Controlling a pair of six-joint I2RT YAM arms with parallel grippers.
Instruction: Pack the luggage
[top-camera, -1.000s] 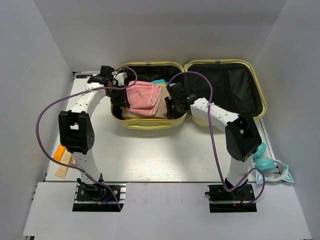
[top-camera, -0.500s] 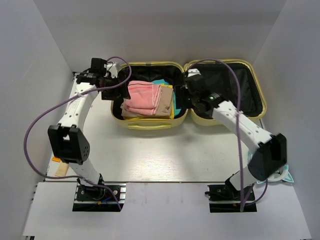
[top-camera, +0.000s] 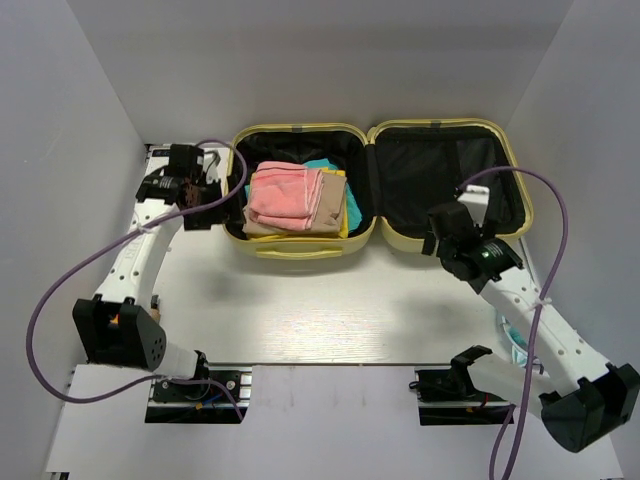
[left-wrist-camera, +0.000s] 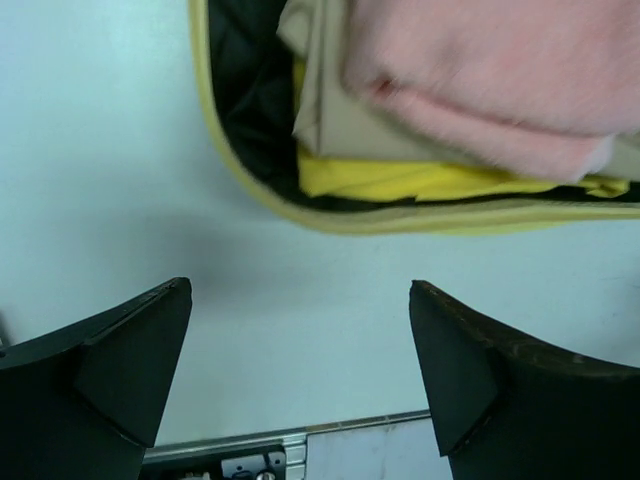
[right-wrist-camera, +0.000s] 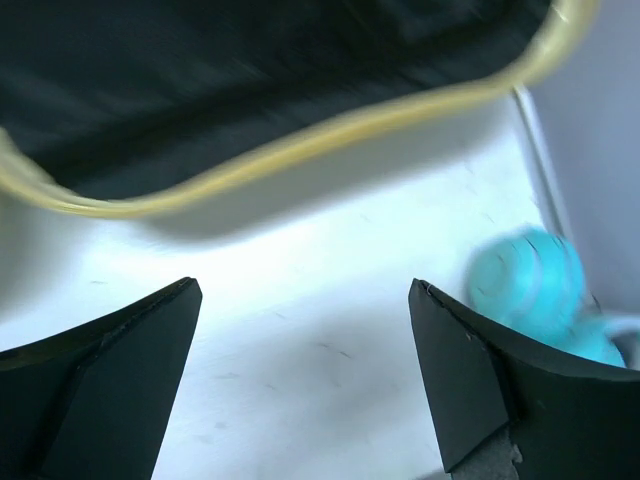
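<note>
- Luggage (top-camera: 375, 235): at the far middle of the tabletop (top-camera: 320, 310), open flat. Its two halves sit side by side, so the long axis runs left to right
- Left half: stacked with folded clothes (top-camera: 290, 200), pink on top, then beige, with yellow and teal showing at the edges. Right half: bare black lining, nothing in it that I can see
- Left fingers (top-camera: 212, 205): spread wide, holding nothing, over bare tabletop just outside the luggage's left wall. In the left wrist view the yellow rim and the corner of the clothes stack lie straight ahead of the tips
- Right fingers (top-camera: 442, 238): also spread wide and empty, at the near rim of the bare half. In the right wrist view that rim curves across just ahead, with open tabletop below
- Teal thing (right-wrist-camera: 525, 285): on the tabletop ahead and to the right of the right fingers, outside the luggage, close to the right edge; blurred, so I cannot tell what it is
- Judgement: the teal thing looks like one of the pieces left to pack. It lies on the right arm's side and well apart from the left fingers, so the right arm is the nearer one
- The pickup turns on swinging the right fingers away from the rim toward that right edge, then carrying the thing back left into the luggage
</note>
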